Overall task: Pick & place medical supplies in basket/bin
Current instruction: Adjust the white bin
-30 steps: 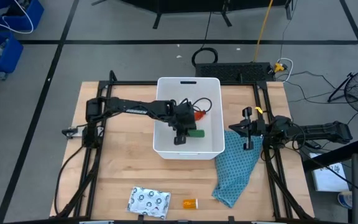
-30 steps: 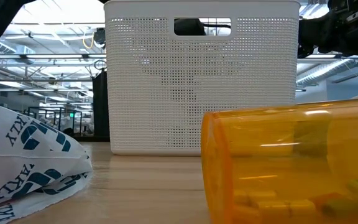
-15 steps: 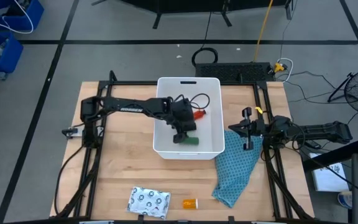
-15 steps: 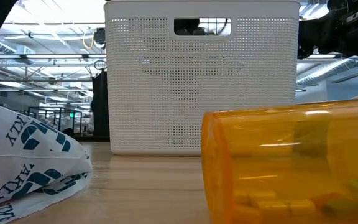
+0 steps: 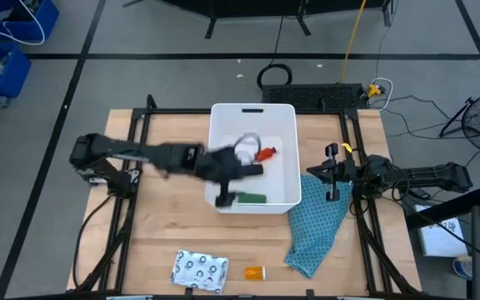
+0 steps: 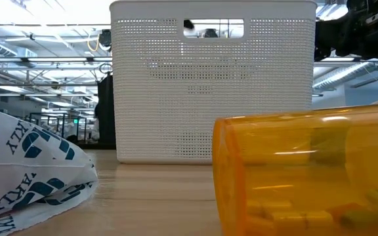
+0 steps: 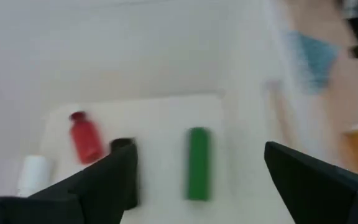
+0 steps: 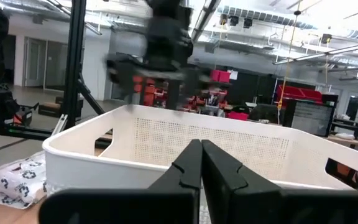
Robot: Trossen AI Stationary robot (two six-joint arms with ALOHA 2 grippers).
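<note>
Currently inside the white bin [image 5: 253,112]: green block [image 5: 252,198], now lying free on the floor by the near wall; red bottle [image 5: 265,153]; small white piece [image 5: 245,151]; black block [image 7: 122,145], seen in the left wrist view beside the red bottle.

Left claw [image 5: 222,198]: fingers spread wide and empty, having just let the green block go; it has swung back from the bin's middle and now blurs over the near-left wall.

Right claw [image 5: 332,173]: fingers pressed together, nothing held, parked beside the bin on the right above the teal cloth [image 5: 315,229].

Outstanding on the surface [image 5: 157,225], near its front edge: silvery packet [image 5: 199,271] and orange vial [image 5: 256,272], well apart from the bin.

Judgement: four items deposited, two remaining; the left arm seems free to fetch next.
</note>
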